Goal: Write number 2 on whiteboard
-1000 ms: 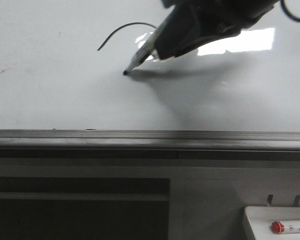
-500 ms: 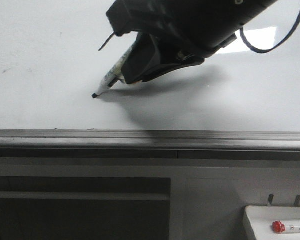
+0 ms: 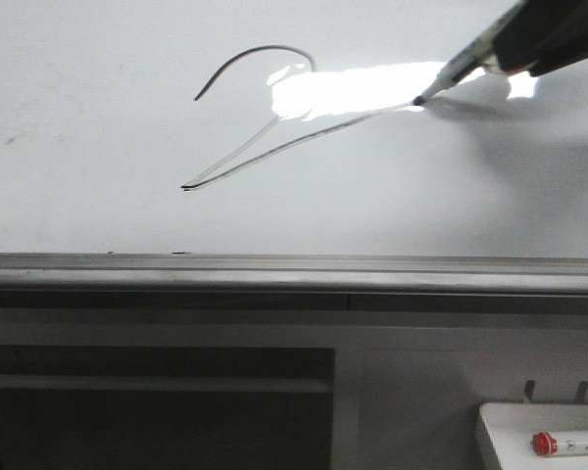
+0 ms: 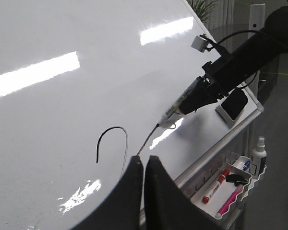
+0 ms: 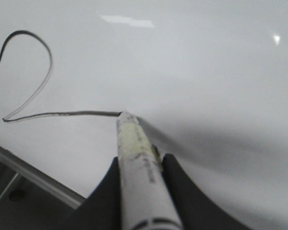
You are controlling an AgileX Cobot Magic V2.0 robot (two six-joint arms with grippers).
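Black fingers of my right gripper [image 5: 140, 165] clamp on a marker [image 5: 137, 167], upper right of the front frame, tip touching the whiteboard [image 3: 98, 211] at the tail end of the number 2 [image 3: 265, 122], upper centre there. My left gripper [image 4: 144, 167] fingers sit almost together, holding nothing. Grey ledge [image 3: 294, 269] below; tray [image 3: 505, 431] with red-capped marker [image 3: 568, 445], lower right.
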